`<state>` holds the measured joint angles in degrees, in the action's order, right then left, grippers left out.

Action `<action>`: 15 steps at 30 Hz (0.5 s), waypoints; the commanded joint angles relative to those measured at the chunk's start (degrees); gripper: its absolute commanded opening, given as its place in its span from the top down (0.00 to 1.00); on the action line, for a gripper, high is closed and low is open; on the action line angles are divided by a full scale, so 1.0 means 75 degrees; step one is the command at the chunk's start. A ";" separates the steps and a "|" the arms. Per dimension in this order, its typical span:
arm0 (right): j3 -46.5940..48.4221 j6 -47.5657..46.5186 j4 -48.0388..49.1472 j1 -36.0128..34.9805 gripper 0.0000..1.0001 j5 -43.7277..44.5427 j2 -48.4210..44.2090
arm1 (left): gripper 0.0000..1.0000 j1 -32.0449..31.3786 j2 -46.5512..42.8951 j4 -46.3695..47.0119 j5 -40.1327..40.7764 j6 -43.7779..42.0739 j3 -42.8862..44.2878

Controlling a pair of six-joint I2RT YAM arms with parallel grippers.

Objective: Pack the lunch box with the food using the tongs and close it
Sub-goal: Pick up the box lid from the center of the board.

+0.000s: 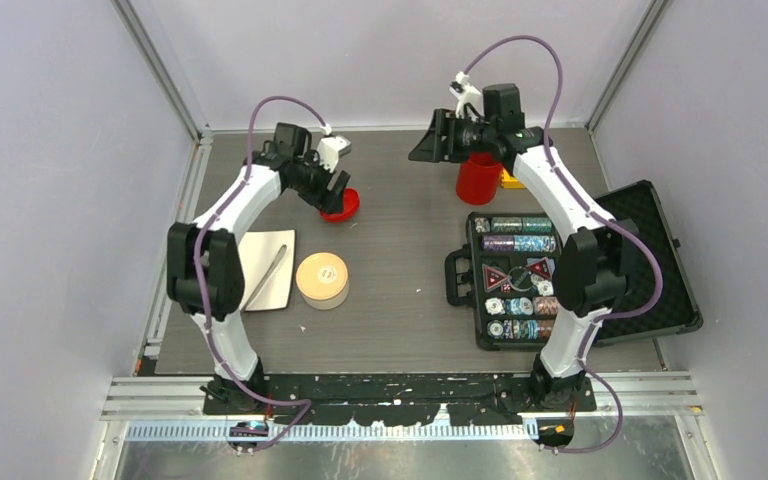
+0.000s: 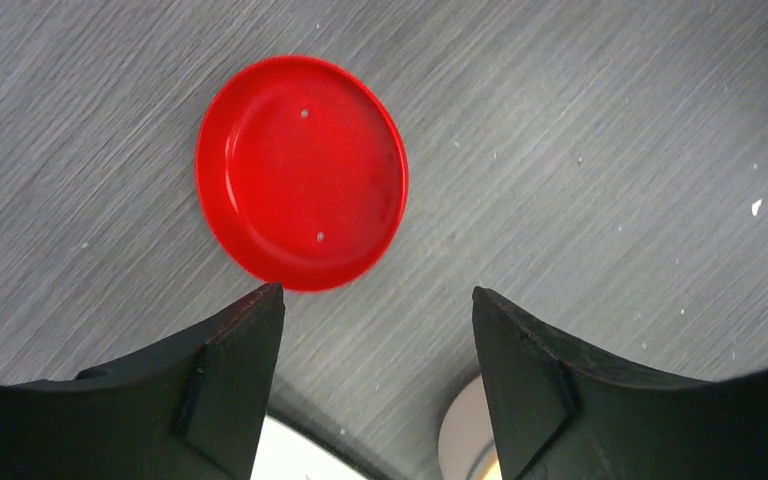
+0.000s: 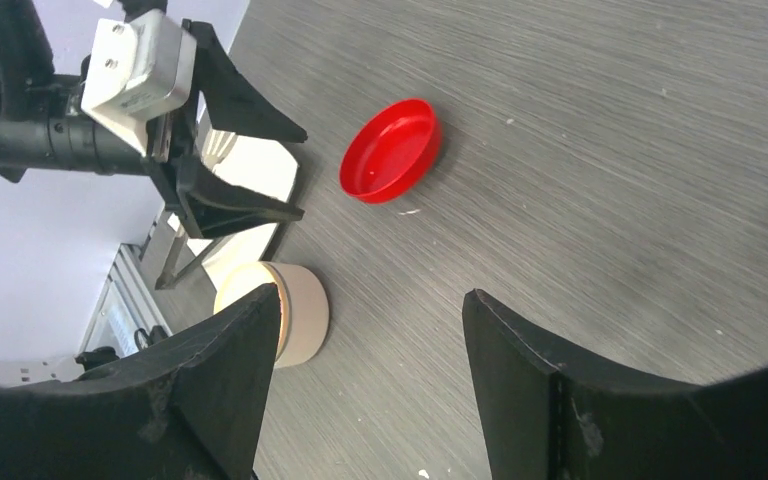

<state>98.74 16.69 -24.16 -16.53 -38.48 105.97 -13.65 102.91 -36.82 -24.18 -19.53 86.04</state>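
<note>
The lunch box (image 1: pixel 322 280) is the red cup at the back. A small round tin with its tan lid on stands left of the table's middle; its side also shows in the right wrist view (image 3: pixel 300 315). The silver tongs (image 1: pixel 268 277) lie on a white mat (image 1: pixel 278 250) just left of it. No food is in view. My left gripper (image 1: pixel 338 192) hangs open over a red lid (image 1: pixel 342 207), which lies just beyond its fingertips (image 2: pixel 265 305), with nothing between them. My right gripper (image 1: pixel 422 145) is open and empty at the back, beside the red cup (image 1: pixel 478 180).
A black hinged case (image 1: pixel 650 270) of poker chips lies open at the right. A yellow object (image 1: pixel 511 181) sits just right of the red cup. The red lid (image 3: pixel 390 150) and the left gripper (image 3: pixel 250 165) show in the right wrist view. Grey walls enclose the table.
</note>
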 commanded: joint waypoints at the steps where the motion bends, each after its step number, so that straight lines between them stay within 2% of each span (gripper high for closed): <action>1: -0.0499 0.0065 0.0131 0.0226 0.28 0.0092 -0.0358 | 0.30 -0.0099 0.0583 0.0215 -0.0602 0.0333 0.0704; 9: -0.0922 -0.0109 0.0133 0.0358 0.28 0.0217 -0.0603 | 0.36 -0.0340 0.1576 0.0178 -0.0567 0.0656 0.1230; 15: -0.0932 0.0037 0.0249 0.0360 0.28 0.0157 -0.0531 | 0.43 -0.0410 0.1890 0.0385 -0.0483 0.1076 0.1251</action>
<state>91.18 16.69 -24.53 -13.80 -37.30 104.73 -16.45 116.27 -36.29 -27.03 -14.28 93.14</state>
